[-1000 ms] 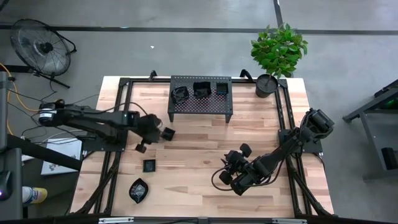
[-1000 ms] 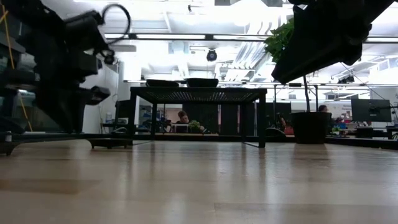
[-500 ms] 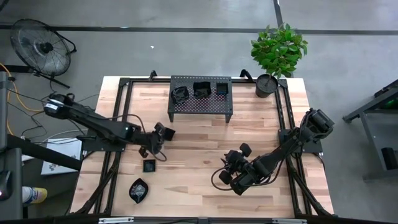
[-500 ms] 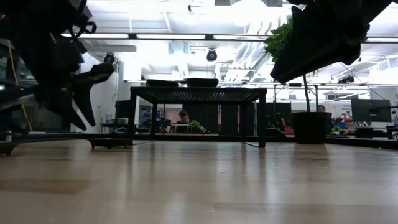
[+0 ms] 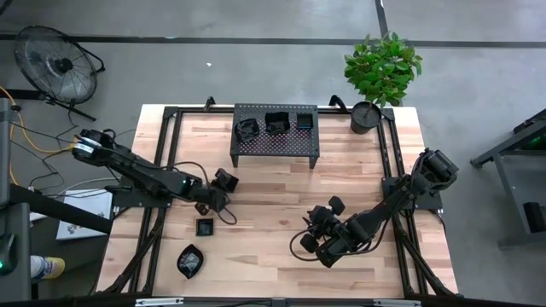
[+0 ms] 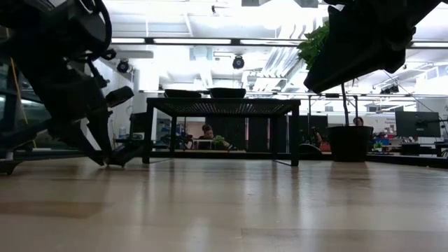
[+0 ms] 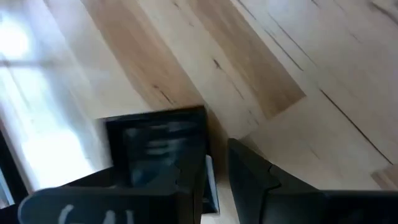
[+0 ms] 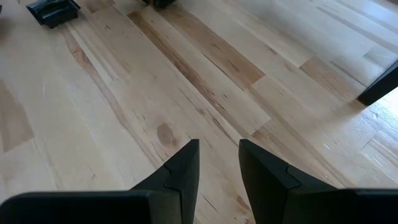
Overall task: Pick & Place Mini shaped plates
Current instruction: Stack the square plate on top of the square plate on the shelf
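A square black mini plate (image 5: 205,227) lies flat on the wood at the near left and another, farther back near the rack's left front leg, shows in the left wrist view (image 7: 155,149). My left gripper (image 5: 220,207) is down at this second plate, slanting down and open (image 7: 214,165); one finger hides part of the plate. A wavy-edged plate (image 5: 190,260) lies nearer the front edge. Three more plates (image 5: 275,122) sit on top of the black perforated rack (image 5: 273,143). My right gripper (image 5: 317,228) waits open (image 8: 219,149) over bare wood at the near right.
A potted plant (image 5: 365,117) stands at the table's far right corner. Black frame rails (image 5: 388,170) run along the table's left and right sides. Bare wood lies between the two arms, in front of the rack.
My left gripper has come down a little at the plate near the rack's left front leg, rolling its wrist on the way. The plates have stayed where they were.
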